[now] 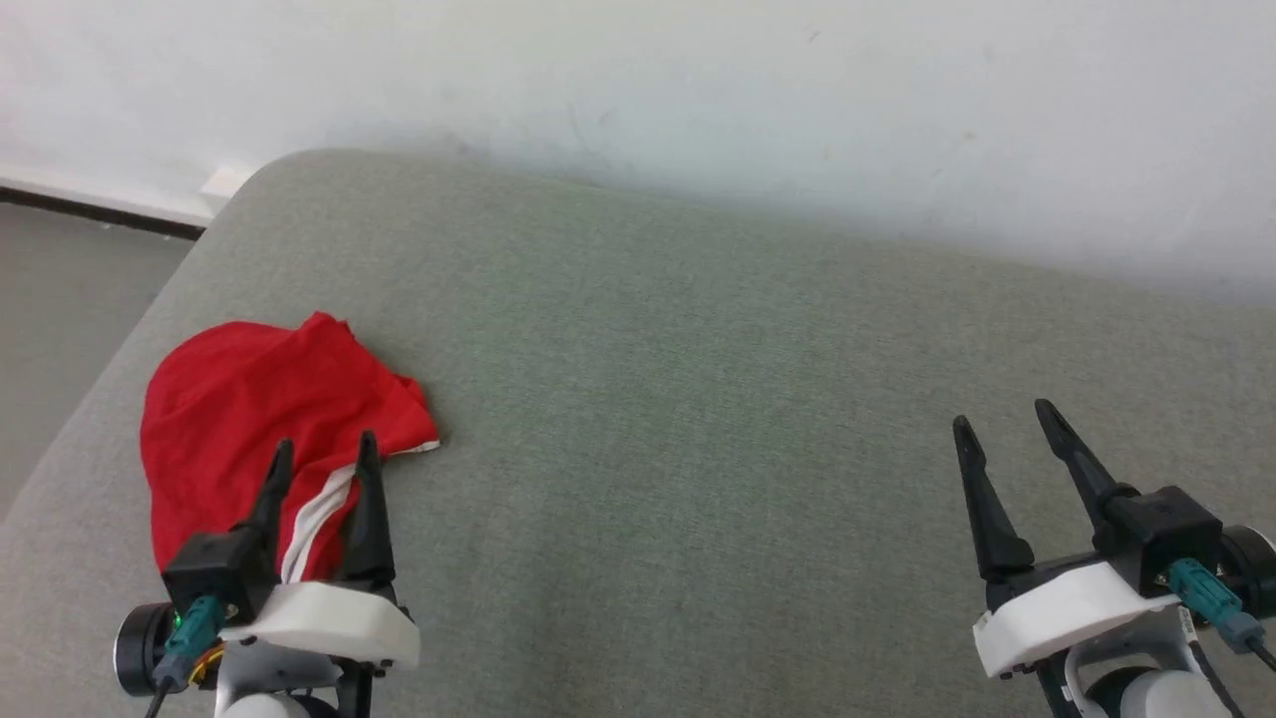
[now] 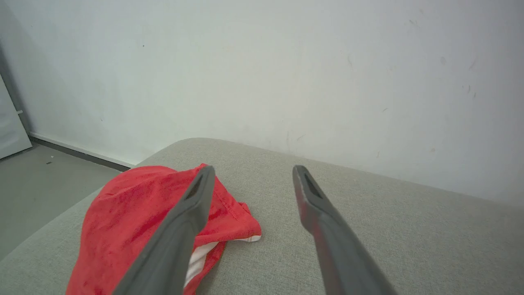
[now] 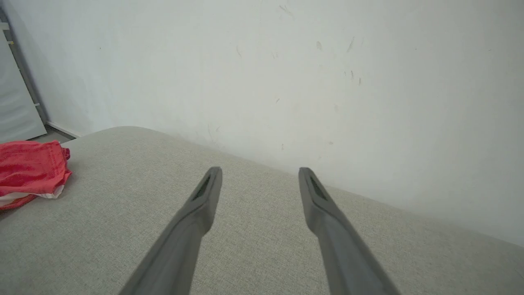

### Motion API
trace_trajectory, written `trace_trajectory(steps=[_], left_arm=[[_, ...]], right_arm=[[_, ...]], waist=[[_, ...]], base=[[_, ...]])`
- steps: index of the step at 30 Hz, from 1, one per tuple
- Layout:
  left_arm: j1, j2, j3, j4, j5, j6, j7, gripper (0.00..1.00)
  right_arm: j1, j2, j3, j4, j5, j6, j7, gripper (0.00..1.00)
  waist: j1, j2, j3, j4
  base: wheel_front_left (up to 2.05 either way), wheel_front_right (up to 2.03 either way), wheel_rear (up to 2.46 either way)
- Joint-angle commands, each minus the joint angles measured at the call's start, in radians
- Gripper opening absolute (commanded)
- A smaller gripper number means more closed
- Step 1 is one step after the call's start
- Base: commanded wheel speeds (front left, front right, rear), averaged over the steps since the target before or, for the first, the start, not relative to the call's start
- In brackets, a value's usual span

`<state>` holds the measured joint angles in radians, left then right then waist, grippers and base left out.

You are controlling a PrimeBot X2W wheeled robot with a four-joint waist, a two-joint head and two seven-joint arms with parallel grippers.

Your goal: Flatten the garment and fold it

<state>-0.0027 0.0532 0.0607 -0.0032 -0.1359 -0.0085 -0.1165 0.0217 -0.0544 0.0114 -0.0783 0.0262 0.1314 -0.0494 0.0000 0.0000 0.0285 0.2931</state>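
Note:
The garment (image 1: 249, 409) is a crumpled heap of bright red shorts with a white stripe, lying at the left end of the grey-green cushioned surface (image 1: 698, 399). My left gripper (image 1: 324, 449) hovers open over the heap's near edge, nothing between its fingers. In the left wrist view the garment (image 2: 123, 217) lies under and left of the left gripper (image 2: 253, 172). My right gripper (image 1: 999, 414) stands open far to the right above bare cushion. The right wrist view shows the right gripper (image 3: 260, 172) open and the garment (image 3: 30, 168) at the far left edge.
A white wall (image 1: 698, 90) runs along the back of the cushion. The cushion's rounded left edge (image 1: 130, 339) drops to a grey floor (image 1: 60, 309) with a dark baseboard. A wide stretch of cushion lies between the two grippers.

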Motion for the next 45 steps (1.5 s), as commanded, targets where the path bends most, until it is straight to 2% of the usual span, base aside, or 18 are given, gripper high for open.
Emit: trace_trajectory(steps=[1,20,26,31,38,40,45], left_arm=[[0.001,-0.001,0.013,0.000,-0.017,0.001,-0.012,1.00],[-0.025,-0.002,0.055,-0.008,-0.115,0.042,-0.052,1.00],[-0.093,-0.002,0.075,-0.025,-0.140,0.048,-0.064,1.00],[-0.194,0.002,0.124,-0.036,-0.119,0.028,-0.075,1.00],[-0.348,0.052,0.166,-0.013,-0.086,-0.007,-0.087,1.00],[-0.404,0.082,0.171,0.041,-0.091,-0.015,-0.079,1.00],[-0.545,0.169,0.169,0.234,-0.110,-0.036,0.034,1.00]], right_arm=[[0.006,0.002,0.004,-0.010,-0.004,0.000,-0.009,1.00],[-0.020,0.001,0.024,-0.069,-0.042,0.000,0.011,1.00],[-0.053,-0.026,0.045,-0.104,-0.048,-0.001,0.038,1.00],[-0.085,-0.057,0.059,-0.134,-0.045,-0.001,0.064,1.00],[-0.120,-0.085,0.063,-0.166,-0.037,-0.001,0.084,1.00],[-0.128,-0.094,0.065,-0.174,-0.039,-0.001,0.092,1.00],[-0.158,-0.110,0.085,-0.190,-0.042,-0.001,0.098,1.00]], waist=[[0.0000,0.0000,0.007,0.023],[0.0000,0.0000,0.095,0.120],[0.0000,0.0000,0.159,0.132],[0.0000,0.0000,0.220,0.131],[0.0000,0.0000,0.289,0.122],[0.0000,0.0000,0.312,0.119],[0.0000,0.0000,0.368,0.108]], base=[[0.00,0.00,0.00],[0.00,0.00,0.00],[0.00,0.00,0.00],[0.00,0.00,0.00],[0.00,0.00,0.00],[0.00,0.00,0.00],[0.00,0.00,0.00]])
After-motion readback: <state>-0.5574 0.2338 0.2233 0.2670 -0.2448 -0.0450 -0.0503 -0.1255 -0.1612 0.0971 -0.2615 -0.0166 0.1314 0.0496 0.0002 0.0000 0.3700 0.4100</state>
